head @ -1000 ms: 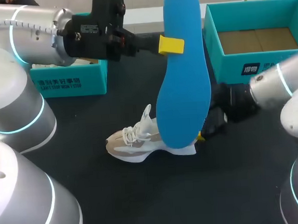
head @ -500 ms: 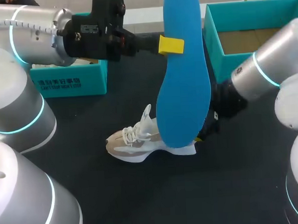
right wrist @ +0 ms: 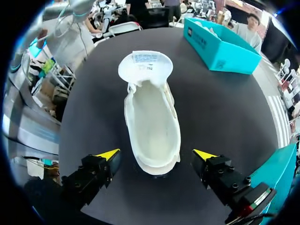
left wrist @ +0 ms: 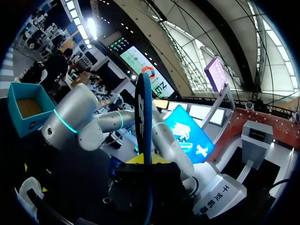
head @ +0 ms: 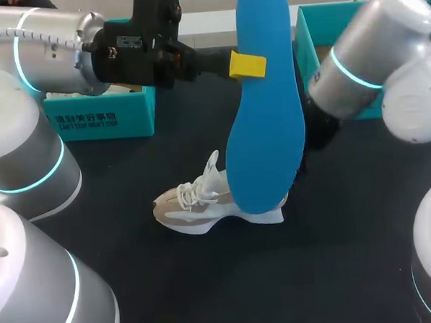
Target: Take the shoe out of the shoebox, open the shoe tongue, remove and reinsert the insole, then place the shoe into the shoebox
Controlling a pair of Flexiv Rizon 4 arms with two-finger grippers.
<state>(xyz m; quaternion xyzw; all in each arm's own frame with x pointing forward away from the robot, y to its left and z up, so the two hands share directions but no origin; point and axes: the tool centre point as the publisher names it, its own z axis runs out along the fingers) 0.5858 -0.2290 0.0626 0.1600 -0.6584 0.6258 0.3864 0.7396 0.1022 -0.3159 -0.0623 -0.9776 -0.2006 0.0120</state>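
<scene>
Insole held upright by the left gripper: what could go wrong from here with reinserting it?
The left gripper pinches the insole only at one edge, so it might pivot or slip. The right gripper is open over the heel of the shoe, not holding it, so the shoe may slide when pushed. In the head view the insole hides the shoe's heel.

A matte black desk (head: 207,278) with a plain, unpatterned top spreads across the head view, from the near side to its far edge. In the right wrist view the desk shows a faint grey sheen under even, diffuse light, and the shadows lying on it are soft-edged
</scene>
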